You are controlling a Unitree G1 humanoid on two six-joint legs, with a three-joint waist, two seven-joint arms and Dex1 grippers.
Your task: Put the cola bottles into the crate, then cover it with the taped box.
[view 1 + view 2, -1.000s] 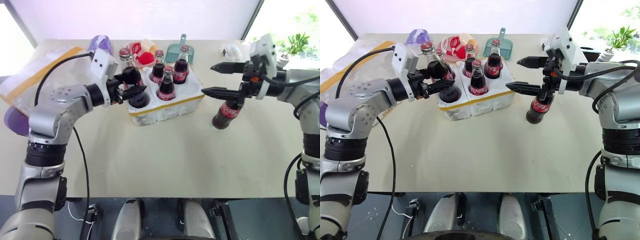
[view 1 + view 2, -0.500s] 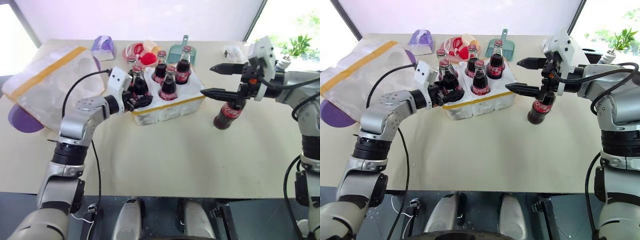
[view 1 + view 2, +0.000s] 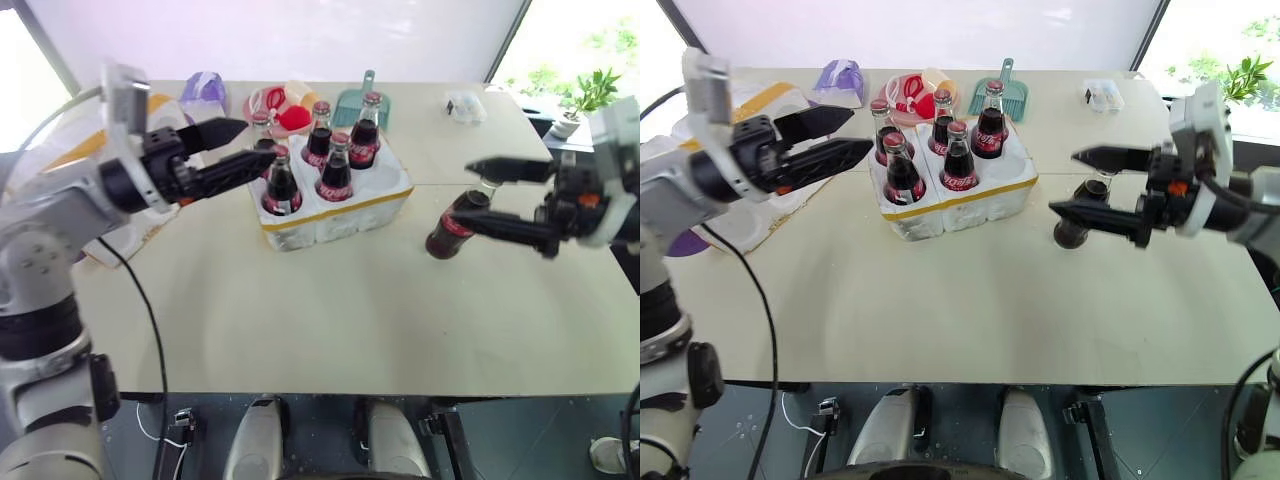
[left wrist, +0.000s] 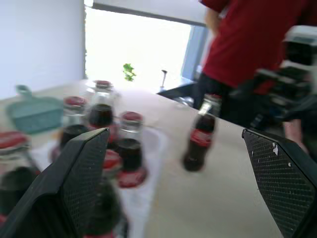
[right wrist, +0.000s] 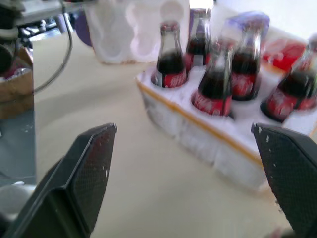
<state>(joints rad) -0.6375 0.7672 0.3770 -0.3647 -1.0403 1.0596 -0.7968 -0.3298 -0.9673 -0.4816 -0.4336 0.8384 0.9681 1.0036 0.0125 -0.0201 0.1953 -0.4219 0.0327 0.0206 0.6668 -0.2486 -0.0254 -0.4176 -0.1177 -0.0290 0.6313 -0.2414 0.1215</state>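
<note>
At centre of the frame, slightly above the middle, the crate [image 3: 335, 208] sits on the table [image 3: 330, 320] with five cola bottles [image 3: 332, 168] standing upright in its wells: three along the far row, two in the near row, leaving what appears to be one well vacant at the near right corner. The sixth bottle [image 3: 452, 222] stands apart on the bare table at right of centre, leaning slightly, neck toward the upper right.

The right gripper [image 3: 507, 195] occupies the right of the frame with its jaws spread wide, holding nothing. The upper finger passes near the bottle's neck and the lower finger reaches beside its body, so the loose bottle lies just at the fingertips, toward the crate side; contact cannot be confirmed. The bottle's long axis runs roughly vertical, crosswise to the near-level fingers.

The left gripper [image 3: 235, 150] sits at upper left, jaws likewise spread and empty, fingertips just beside the near-left bottle in the crate. The taped box [image 3: 760, 150] lies behind the left arm at the left edge, largely hidden.

Judged from this layout, the right arm is much the nearer to the loose bottle, which must travel leftward into the vacant well before the taped box can cover the crate.
</note>
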